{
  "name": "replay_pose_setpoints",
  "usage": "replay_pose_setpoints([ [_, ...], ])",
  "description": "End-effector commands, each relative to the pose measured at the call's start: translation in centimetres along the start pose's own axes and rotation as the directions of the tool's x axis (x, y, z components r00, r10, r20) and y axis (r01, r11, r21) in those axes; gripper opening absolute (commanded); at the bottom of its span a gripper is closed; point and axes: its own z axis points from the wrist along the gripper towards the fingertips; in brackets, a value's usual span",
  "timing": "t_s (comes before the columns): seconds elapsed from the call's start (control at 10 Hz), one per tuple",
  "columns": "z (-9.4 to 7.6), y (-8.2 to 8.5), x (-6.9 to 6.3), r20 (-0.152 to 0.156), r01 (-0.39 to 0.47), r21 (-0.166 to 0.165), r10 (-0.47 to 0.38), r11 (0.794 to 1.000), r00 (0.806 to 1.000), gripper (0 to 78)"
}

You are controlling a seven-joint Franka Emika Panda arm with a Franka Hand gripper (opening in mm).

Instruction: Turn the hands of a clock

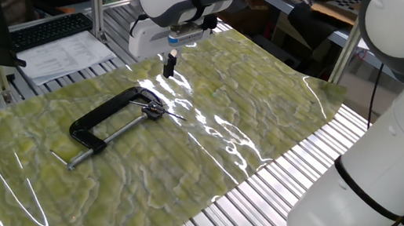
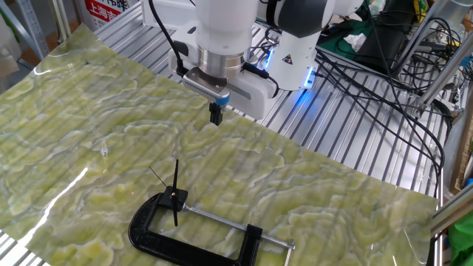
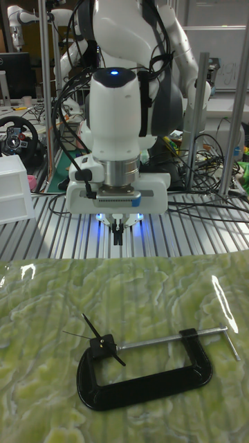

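Observation:
A black C-clamp [image 2: 194,235] [image 1: 108,120] [image 3: 145,370] lies flat on the green mat. Its jaw holds a small clock hub with thin black hands [image 2: 175,193] [image 3: 101,340] [image 1: 160,109]. The long hand runs nearly straight across the hub and a shorter thin one points off to the side. My gripper [image 2: 216,114] [image 1: 170,63] [image 3: 119,235] hangs point-down above the mat's far edge, well away from the clock, fingers pressed together with nothing between them.
The green patterned mat [image 2: 89,148] covers the slatted aluminium table [image 2: 355,140]. The robot base with a blue light [image 2: 292,55] and cables [image 2: 384,81] stand behind. Papers and a keyboard [image 1: 57,38] lie beyond the mat.

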Motion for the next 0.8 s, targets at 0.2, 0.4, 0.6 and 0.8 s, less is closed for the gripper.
replay_pose_setpoints([
  [0.2,-0.01,0.0,0.0,-0.027,-0.245,-0.032,0.244,0.969,0.969,0.0],
  [0.4,-0.01,0.0,0.0,-0.028,-0.243,-0.031,0.242,0.97,0.97,0.0],
  [0.6,-0.01,0.0,-0.01,-0.029,-0.24,-0.03,0.239,0.97,0.971,0.0],
  [0.8,0.04,0.02,-0.39,-0.033,-0.234,-0.03,0.233,0.972,0.972,0.0],
])
